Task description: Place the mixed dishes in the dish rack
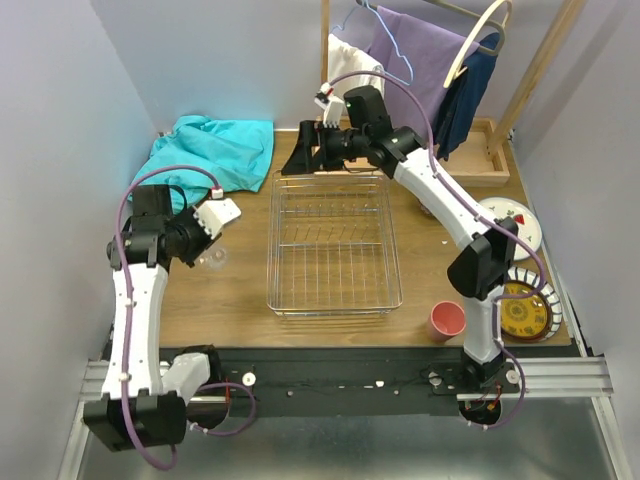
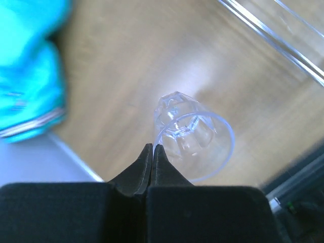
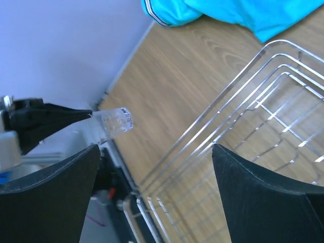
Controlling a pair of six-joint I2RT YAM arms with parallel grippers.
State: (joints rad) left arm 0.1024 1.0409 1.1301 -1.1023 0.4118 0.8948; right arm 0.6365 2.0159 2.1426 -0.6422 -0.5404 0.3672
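Wooden tabletop (image 1: pixel 240 300) underneath; left gripper (image 2: pixel 153 149) pinches the small clear faceted glass (image 2: pixel 195 136) by its rim, its long axis running straight out from the fingertips, base toward the silver wire dish rack (image 1: pixel 333 245). Right gripper (image 3: pixel 154 147) gapes wide.

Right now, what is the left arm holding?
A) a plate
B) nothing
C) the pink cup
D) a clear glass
D: the left jaws pinch the rim of the glass, while the cup stands free on the table.

mid-left the left gripper (image 3: pixel 90 116) is pinching the small clear glass (image 3: pixel 115 121) — dish rack (image 3: pixel 263 101) lower right, teal cloth (image 3: pixel 228 12) up top.
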